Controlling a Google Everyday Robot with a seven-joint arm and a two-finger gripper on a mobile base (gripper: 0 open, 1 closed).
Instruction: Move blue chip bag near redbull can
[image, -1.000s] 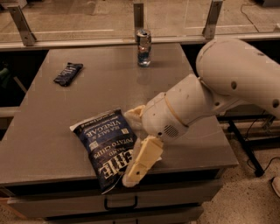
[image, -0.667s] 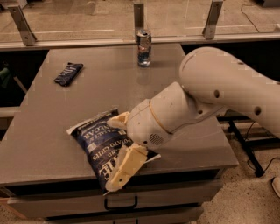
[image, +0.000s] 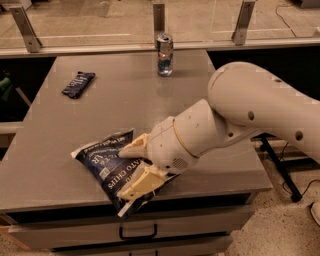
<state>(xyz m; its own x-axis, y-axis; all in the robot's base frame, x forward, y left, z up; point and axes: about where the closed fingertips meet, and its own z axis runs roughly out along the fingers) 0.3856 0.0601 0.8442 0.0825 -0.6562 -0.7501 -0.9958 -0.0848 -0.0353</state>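
Note:
The blue chip bag (image: 98, 161) lies flat near the table's front edge, its lower corner hanging slightly over the edge. My gripper (image: 124, 172) is down on the bag's right half, half closed and still closing, with one cream finger (image: 131, 150) across the bag's top edge and the other finger (image: 140, 184) over its lower part. The fingers and wrist hide the bag's right side. The redbull can (image: 164, 54) stands upright at the table's far edge, well behind the bag and apart from it.
A small dark snack bar wrapper (image: 78, 84) lies at the far left of the grey table (image: 125, 105). A glass rail with metal posts (image: 159, 17) runs behind the table. My bulky white arm (image: 260, 107) covers the table's right side. A drawer handle (image: 137, 233) is below the front edge.
My arm and gripper have moved left and lower, from the bag's right edge to over the bag. The bag has shifted slightly left; the can and wrapper have stayed in place.

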